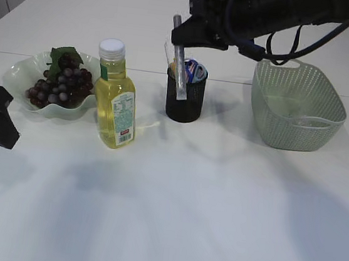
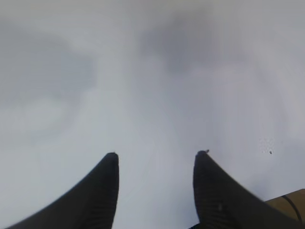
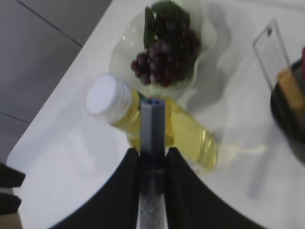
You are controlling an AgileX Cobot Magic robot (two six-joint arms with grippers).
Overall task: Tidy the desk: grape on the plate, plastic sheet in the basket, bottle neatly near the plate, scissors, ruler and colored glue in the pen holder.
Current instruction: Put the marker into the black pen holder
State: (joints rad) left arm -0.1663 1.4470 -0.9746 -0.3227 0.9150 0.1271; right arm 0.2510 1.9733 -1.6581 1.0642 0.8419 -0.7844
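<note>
the right gripper (image 1: 187, 34) is closed on the glue (image 1: 180, 62), held near upright with its lower end in front of the holder (image 1: 185, 97).

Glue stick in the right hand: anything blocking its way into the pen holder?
Nothing visible does. The right hand holds the glue stick in front of the pen holder, with the ruler already inside.

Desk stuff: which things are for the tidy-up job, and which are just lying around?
For the job: grapes, plate, bottle, glue tube in the right gripper, pen holder, basket.

Just lying around: nothing else in view.
</note>
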